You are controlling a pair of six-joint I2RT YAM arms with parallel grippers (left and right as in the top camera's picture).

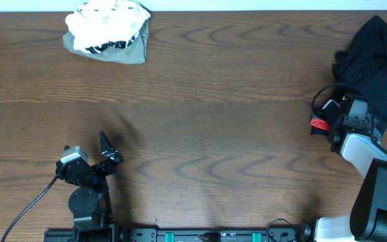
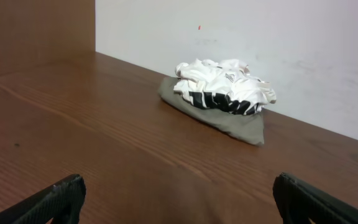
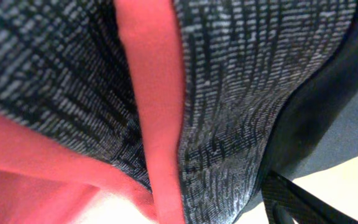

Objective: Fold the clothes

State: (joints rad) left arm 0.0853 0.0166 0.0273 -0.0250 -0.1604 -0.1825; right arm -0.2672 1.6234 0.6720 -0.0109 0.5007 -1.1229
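Note:
A folded pile, a white garment with black stripes (image 1: 109, 23) on a grey-green one (image 1: 130, 52), lies at the far left of the table; it also shows in the left wrist view (image 2: 225, 93). A heap of black clothes (image 1: 375, 57) lies at the right edge. My left gripper (image 1: 107, 149) (image 2: 179, 199) is open and empty over bare table near the front. My right gripper (image 1: 328, 113) (image 3: 179, 199) is at the heap. Dark grey heathered fabric with red trim (image 3: 241, 93) fills its view. Only its right finger (image 3: 303, 202) shows, set wide; a red bit (image 1: 320, 124) shows beside it.
The wooden table (image 1: 207, 121) runs wide between the two piles. A white wall (image 2: 278, 37) stands behind the far edge. The arm bases and a rail (image 1: 200, 235) sit along the front edge.

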